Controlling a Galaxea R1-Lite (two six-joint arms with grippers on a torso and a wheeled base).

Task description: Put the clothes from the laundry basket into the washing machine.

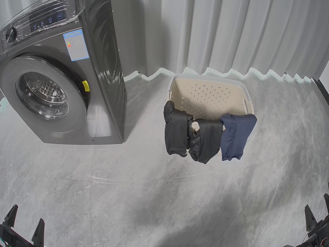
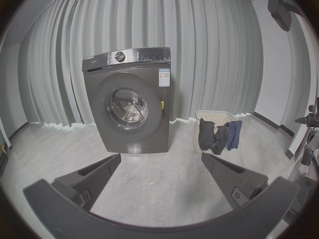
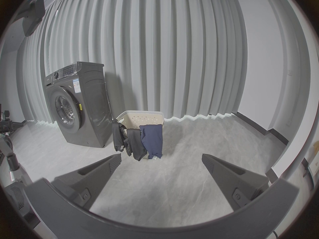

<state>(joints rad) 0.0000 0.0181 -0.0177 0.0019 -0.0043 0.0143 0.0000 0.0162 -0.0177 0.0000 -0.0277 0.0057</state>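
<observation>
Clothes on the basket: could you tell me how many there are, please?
3, draped over the basket rim: black one left, grey one middle, navy one right; more may hide inside.

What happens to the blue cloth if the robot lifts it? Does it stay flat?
Probably not. The blue cloth already droops over the basket rim, so it looks floppy and would likely dangle. It seems thin, so it is probably light.

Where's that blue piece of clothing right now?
In the head view, the blue garment hangs over the front rim of the laundry basket, at its right end, next to a dark garment.
</observation>
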